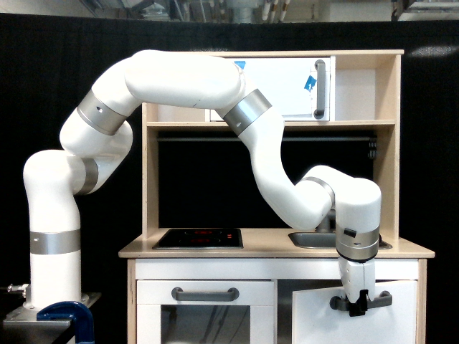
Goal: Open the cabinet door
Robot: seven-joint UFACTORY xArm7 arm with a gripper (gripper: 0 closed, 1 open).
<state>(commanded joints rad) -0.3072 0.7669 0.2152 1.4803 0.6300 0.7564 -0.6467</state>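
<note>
The cabinet door [319, 319] is the plain white panel at the lower right of the toy kitchen, with a horizontal grey bar handle [380, 300]. It stands swung partly out, with a dark gap along its left edge. My gripper [358, 307] reaches down from the white arm [283, 179] and its black fingers are shut on the grey bar handle near its middle.
A white door with a glass window [204, 322] sits at lower left, under its own grey handle [205, 294]. A hob [198, 237] and sink [315, 239] lie on the wooden counter. An upper white door with a vertical handle [318, 89] carries blue tape. A blue clamp [68, 319] stands by the arm's base.
</note>
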